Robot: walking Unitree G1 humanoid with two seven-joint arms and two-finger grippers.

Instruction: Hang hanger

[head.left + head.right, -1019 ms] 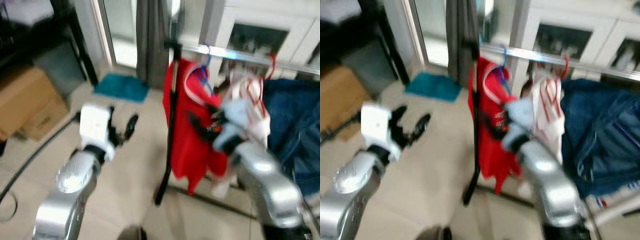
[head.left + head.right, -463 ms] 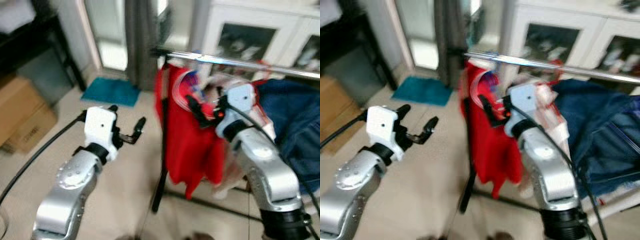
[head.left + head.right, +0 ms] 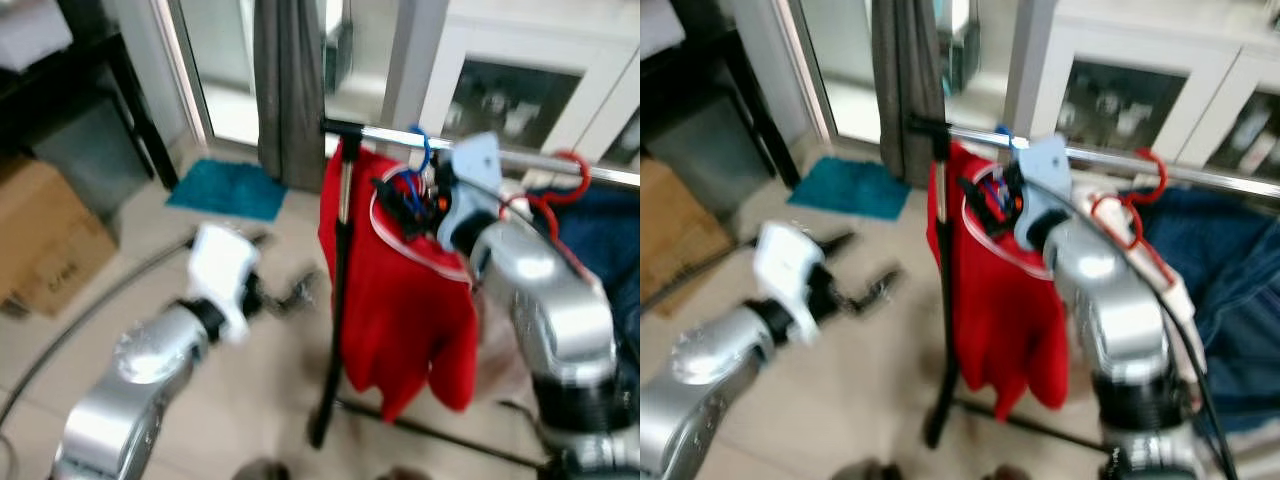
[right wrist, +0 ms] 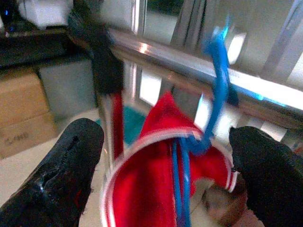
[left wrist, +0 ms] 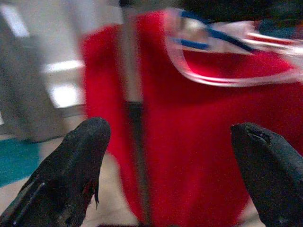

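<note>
A red shirt [image 3: 400,300] hangs on a blue hanger whose hook [image 3: 421,150] curls over the silver rail [image 3: 385,134] of a clothes rack. My right gripper [image 3: 402,200] is up at the shirt's white-trimmed collar, just below the rail. It is open: in the right wrist view its fingers [image 4: 71,165] stand wide apart on either side of the blue hook [image 4: 218,71], touching nothing. My left gripper [image 3: 285,296], blurred, is open and low, left of the rack's black post [image 3: 335,300]. In the left wrist view its fingers [image 5: 71,165] face the red shirt [image 5: 189,118].
A red hanger [image 3: 560,185] and a blue denim garment [image 3: 1240,270] hang further right on the rail. A grey curtain [image 3: 290,90] and white cabinet [image 3: 520,70] stand behind. A teal mat [image 3: 228,190] and cardboard box [image 3: 40,240] lie on the floor at left.
The view has shifted. My right gripper has risen toward the rail, and the blue hook still sits over the rail. My left gripper moved right toward the post.
</note>
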